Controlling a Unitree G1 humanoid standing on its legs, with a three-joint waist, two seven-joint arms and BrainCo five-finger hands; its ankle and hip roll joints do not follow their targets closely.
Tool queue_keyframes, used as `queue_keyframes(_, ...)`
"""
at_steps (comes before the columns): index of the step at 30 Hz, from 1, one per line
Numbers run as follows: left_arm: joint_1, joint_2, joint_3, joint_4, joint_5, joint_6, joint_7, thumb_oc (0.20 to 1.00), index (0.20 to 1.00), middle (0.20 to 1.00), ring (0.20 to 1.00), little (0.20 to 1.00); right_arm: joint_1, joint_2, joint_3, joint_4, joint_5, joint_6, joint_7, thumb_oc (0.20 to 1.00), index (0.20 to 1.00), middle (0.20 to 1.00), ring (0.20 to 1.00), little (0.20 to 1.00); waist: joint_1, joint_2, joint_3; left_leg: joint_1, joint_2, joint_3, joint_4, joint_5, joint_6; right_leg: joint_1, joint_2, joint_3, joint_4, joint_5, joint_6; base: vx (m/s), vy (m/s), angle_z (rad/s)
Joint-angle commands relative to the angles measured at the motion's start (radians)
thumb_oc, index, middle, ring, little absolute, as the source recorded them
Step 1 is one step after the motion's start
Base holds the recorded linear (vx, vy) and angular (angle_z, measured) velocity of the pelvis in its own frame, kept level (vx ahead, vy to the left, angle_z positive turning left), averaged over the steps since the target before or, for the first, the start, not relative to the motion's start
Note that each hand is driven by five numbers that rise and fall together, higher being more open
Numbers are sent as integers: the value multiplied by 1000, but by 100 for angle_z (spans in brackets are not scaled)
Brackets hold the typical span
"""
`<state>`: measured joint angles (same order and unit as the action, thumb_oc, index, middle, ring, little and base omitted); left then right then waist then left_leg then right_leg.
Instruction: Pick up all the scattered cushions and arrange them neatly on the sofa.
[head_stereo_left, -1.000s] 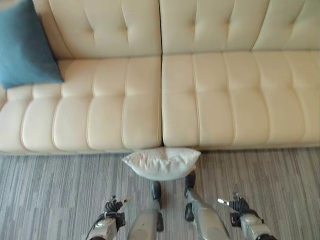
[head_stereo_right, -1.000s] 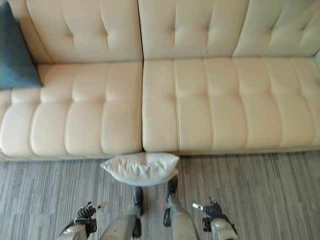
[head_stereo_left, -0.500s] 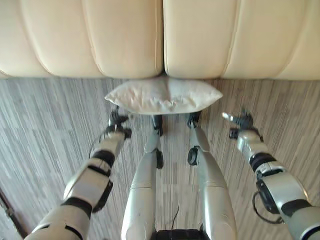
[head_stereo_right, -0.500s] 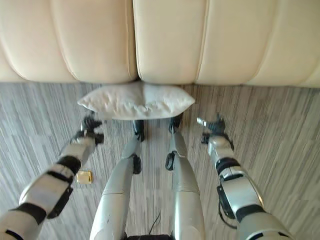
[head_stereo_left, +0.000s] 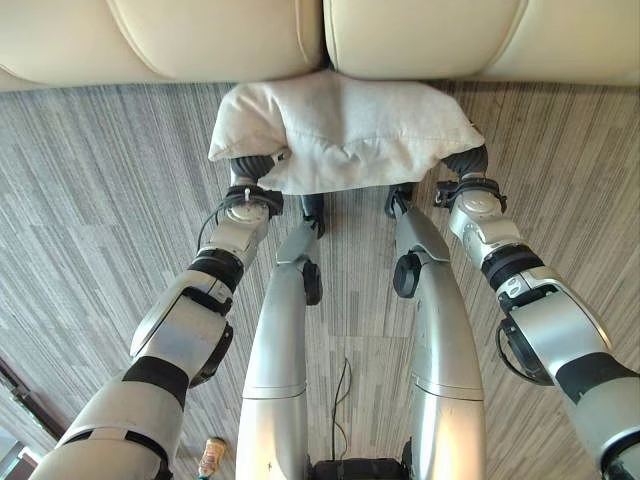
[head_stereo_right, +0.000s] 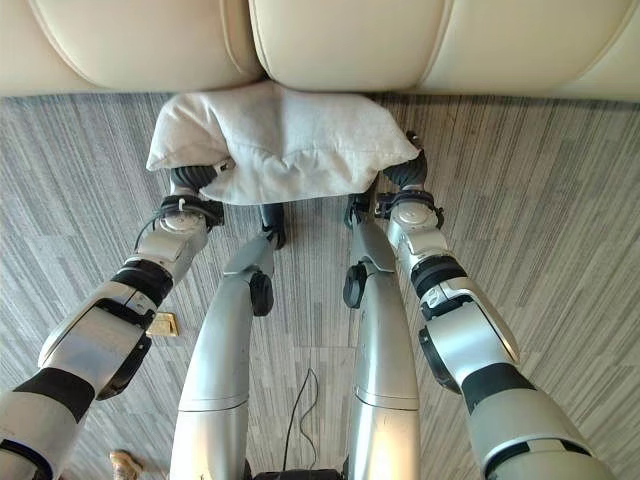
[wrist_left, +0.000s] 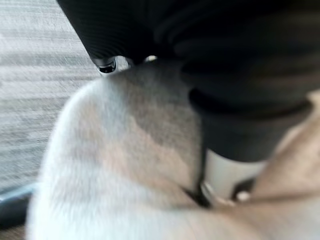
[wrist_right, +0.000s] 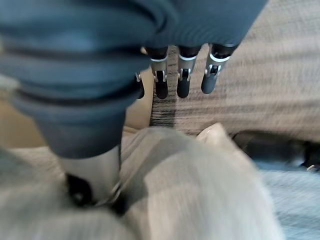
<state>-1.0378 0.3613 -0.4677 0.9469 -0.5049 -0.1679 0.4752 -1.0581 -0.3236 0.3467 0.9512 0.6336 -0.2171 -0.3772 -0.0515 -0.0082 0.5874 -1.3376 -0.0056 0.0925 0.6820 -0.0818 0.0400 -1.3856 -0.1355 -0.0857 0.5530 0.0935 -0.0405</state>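
Note:
A white cushion (head_stereo_left: 345, 130) lies on the grey striped carpet, touching the front edge of the cream sofa (head_stereo_left: 200, 40). My left hand (head_stereo_left: 252, 168) is tucked under its left end and my right hand (head_stereo_left: 466, 160) under its right end, so the cushion drapes over both. In the right wrist view the fingers (wrist_right: 182, 75) reach out straight past the cushion (wrist_right: 200, 190) toward the floor, and the thumb presses into the fabric. In the left wrist view the dark cover of my left hand (wrist_left: 225, 75) sits against the cushion (wrist_left: 125, 165), which bulges around it.
A small yellow object (head_stereo_right: 163, 323) lies on the carpet to my left, and another small item (head_stereo_left: 210, 455) sits lower down by my left arm. A dark edge (head_stereo_left: 20, 400) crosses the lower left corner. Open carpet stretches to both sides.
The camera has tipped further down. Both hands moved forward from beside the cushion to its two ends, and the cushion now bunches over them.

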Motion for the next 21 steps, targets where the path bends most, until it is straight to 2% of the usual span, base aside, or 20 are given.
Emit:
queue_keyframes(1,63,-231,-80,-93,32,-66,-64,200,200,200,200,200,89,116,20,-71,76,-111,26,200,200,200,200,200,-21,29,-67,35,12,-52,-46,-23,-43,60,-18,75,52,-186,92,-47,-24,-15)
queue_keyframes(4,102,-283,-127,-146,83,-73,-69,200,200,200,200,200,126,135,-6,-107,97,-139,45,200,200,200,200,200,-22,33,-67,86,12,-53,-93,-12,-43,111,-18,69,4,-174,96,-47,-22,-2)
queue_keyframes(7,153,-300,-142,-190,89,-83,-73,200,200,200,200,200,172,146,-28,-155,122,-162,61,200,200,200,200,200,-21,34,-67,153,11,-51,-141,-2,-44,178,-19,60,-39,-165,99,-57,-12,7)
queue_keyframes(9,231,-298,-134,-244,74,-96,-105,200,200,200,200,200,263,162,-50,-228,143,-173,92,200,200,200,200,200,-23,30,-67,276,7,-49,-224,15,-52,297,-16,49,-106,-153,108,-80,-11,-13)
queue_keyframes(12,325,-273,-101,-278,51,-103,-133,200,200,200,200,200,389,167,-48,-305,119,-162,116,200,200,200,200,200,-22,17,-67,410,6,-53,-285,26,-58,433,-13,32,-164,-144,114,-64,-23,-3)
queue_keyframes(14,429,-251,-62,-323,24,-112,-156,200,200,200,200,200,508,159,-43,-350,77,-138,137,200,200,200,200,200,-16,4,-67,584,12,-59,-367,36,-64,613,-14,14,-241,-136,120,-38,-41,-1)
queue_keyframes(15,434,-251,-62,-325,24,-112,-156,200,200,200,200,200,512,159,-42,-351,76,-137,137,200,200,200,200,200,-17,4,-67,594,11,-60,-375,39,-64,622,-14,12,-248,-135,120,-4,-38,3)
queue_keyframes(16,506,-222,-24,-399,1,-122,-167,200,200,200,200,200,601,138,-37,-406,23,-115,144,200,200,200,200,200,-11,-2,-67,717,16,-60,-433,48,-69,746,-15,-3,-301,-126,126,0,0,0)
queue_keyframes(17,544,-214,-18,-431,1,-119,-169,200,200,200,200,200,639,135,-36,-423,2,-101,146,200,200,200,200,200,-8,-3,-67,779,18,-61,-467,56,-69,813,-18,-14,-331,-120,129,32,-29,-11)
queue_keyframes(20,604,-182,14,-511,-3,-122,-179,200,200,200,200,200,698,122,-41,-459,-39,-83,154,200,200,200,200,200,0,-6,-67,906,22,-59,-531,68,-75,943,-22,-30,-389,-107,137,56,-7,-7)
queue_keyframes(21,686,-143,44,-598,15,-112,-190,200,200,200,200,200,761,102,-55,-499,-86,-56,160,200,200,200,200,200,7,-6,-98,990,24,-59,-575,73,-76,1038,-23,-46,-442,-96,144,148,11,-1)
